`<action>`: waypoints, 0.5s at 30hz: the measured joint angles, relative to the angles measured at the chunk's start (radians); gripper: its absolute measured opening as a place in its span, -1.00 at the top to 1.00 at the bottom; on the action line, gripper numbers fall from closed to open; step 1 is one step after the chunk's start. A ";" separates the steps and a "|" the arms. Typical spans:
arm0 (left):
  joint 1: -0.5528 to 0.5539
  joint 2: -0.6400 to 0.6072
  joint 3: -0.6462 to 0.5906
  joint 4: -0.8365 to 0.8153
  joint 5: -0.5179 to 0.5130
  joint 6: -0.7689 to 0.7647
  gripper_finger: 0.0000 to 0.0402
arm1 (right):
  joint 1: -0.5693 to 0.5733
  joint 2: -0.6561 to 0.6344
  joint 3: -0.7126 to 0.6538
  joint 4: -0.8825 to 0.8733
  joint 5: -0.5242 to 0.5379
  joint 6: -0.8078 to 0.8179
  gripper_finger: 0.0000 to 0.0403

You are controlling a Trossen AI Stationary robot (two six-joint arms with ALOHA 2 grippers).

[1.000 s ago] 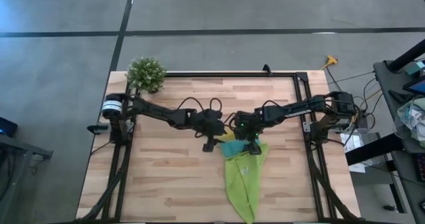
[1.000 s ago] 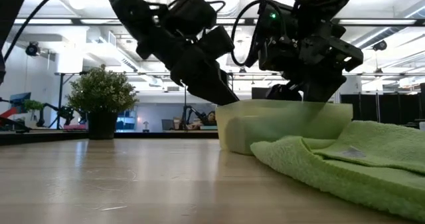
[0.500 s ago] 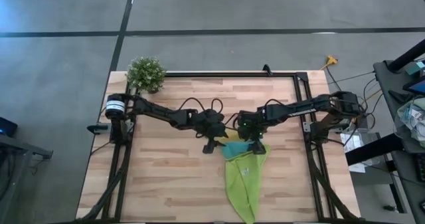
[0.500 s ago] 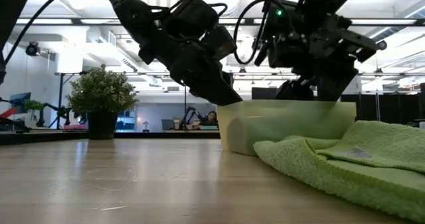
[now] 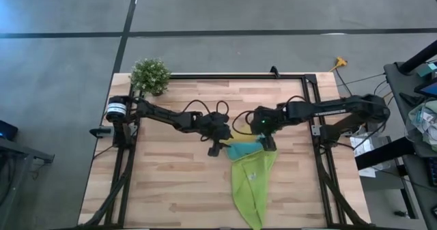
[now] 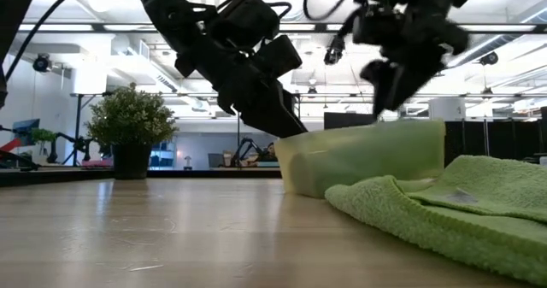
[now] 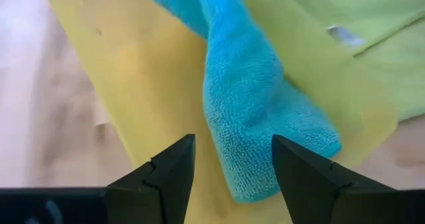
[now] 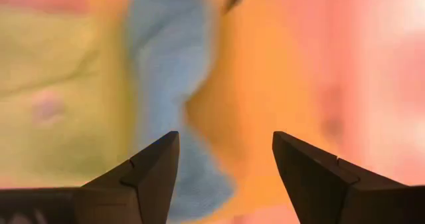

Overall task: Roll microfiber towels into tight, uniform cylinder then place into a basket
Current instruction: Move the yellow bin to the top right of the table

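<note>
Since a second ago, right claw (image 6: 397, 81) rose above basket (image 6: 367, 155).

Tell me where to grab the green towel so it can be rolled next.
Grip the green towel at its narrow near tip, the end far from the basket, coming straight down from above. It lies flat and limp, tapering toward that end, while its wide end sits against the basket beside the blue towel, where both grippers crowd the space.

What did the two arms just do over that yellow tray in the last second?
The right pincer lifted up off the basket, open and empty. The left pincer stayed open at the basket's rim. Blue towel stays inside; green towel stays on the table.
</note>
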 joint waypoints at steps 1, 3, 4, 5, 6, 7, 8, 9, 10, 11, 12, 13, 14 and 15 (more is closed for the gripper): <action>0.000 -0.003 0.000 0.000 -0.026 0.011 0.08 | 0.000 -0.011 0.000 0.027 0.060 0.007 -0.18; 0.001 -0.010 -0.002 -0.004 -0.066 0.027 0.08 | -0.001 -0.018 -0.003 0.088 0.132 0.015 -0.17; 0.002 -0.012 -0.002 -0.006 -0.075 0.028 0.08 | -0.001 -0.013 -0.004 0.114 0.138 0.009 -0.17; 0.002 -0.016 -0.003 -0.007 -0.078 0.028 0.08 | 0.000 -0.001 -0.004 0.139 0.140 0.002 -0.17; 0.002 -0.020 -0.004 -0.007 -0.083 0.028 0.08 | 0.001 0.014 -0.004 0.160 0.140 -0.003 -0.17; 0.002 -0.025 -0.006 -0.011 -0.086 0.028 0.08 | 0.002 0.033 -0.004 0.173 0.139 -0.008 -0.17; 0.002 -0.031 -0.007 -0.018 -0.086 0.028 0.08 | 0.003 0.054 -0.004 0.185 0.139 -0.017 -0.16; 0.001 -0.040 -0.008 -0.032 -0.086 0.028 0.08 | 0.003 0.075 -0.004 0.192 0.138 -0.027 -0.16; 0.001 -0.050 -0.012 -0.045 -0.086 0.028 0.08 | 0.002 0.098 -0.005 0.196 0.139 -0.034 -0.16; 0.001 -0.056 -0.013 -0.053 -0.086 0.028 0.08 | 0.002 0.121 -0.005 0.203 0.139 -0.043 -0.16; 0.001 -0.065 -0.015 -0.054 -0.086 0.028 0.08 | -0.001 0.144 -0.006 0.217 0.143 -0.053 -0.16; 0.001 -0.073 -0.019 -0.059 -0.086 0.028 0.08 | -0.001 0.169 -0.006 0.236 0.147 -0.067 -0.16; 0.001 -0.080 -0.020 -0.061 -0.088 0.028 0.08 | -0.001 0.191 -0.006 0.257 0.149 -0.079 -0.15; 0.001 -0.088 -0.020 -0.056 -0.093 0.028 0.08 | -0.005 0.208 -0.006 0.280 0.149 -0.091 -0.12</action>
